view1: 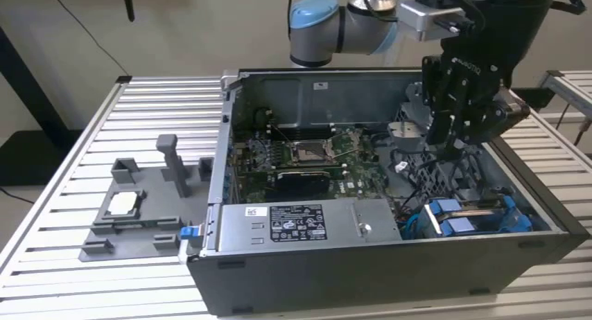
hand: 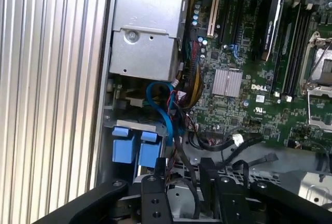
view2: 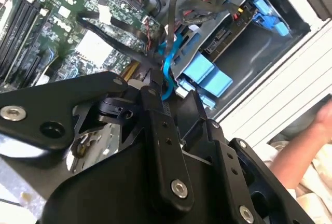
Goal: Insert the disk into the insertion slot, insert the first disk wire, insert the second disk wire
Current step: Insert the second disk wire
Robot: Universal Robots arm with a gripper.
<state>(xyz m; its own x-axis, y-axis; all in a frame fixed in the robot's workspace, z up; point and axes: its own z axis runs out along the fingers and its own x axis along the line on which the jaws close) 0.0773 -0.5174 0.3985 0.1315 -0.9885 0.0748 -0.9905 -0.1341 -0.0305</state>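
So I'm hovering my gripper [hand: 181, 165] half open near the blue wire [view2: 167, 60] inside the computer case [view1: 370, 271].

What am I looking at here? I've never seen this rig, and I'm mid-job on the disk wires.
The exterior view shows a robot arm reaching into an open computer case on a slatted table. Its black gripper hangs above the drive bay with blue tabs. Both wrist views come from cameras on the arm, looking past the gripper at the circuit board, a blue cable and black wires. Whether it grips anything, I cannot tell. A grey holder sits beside the case.
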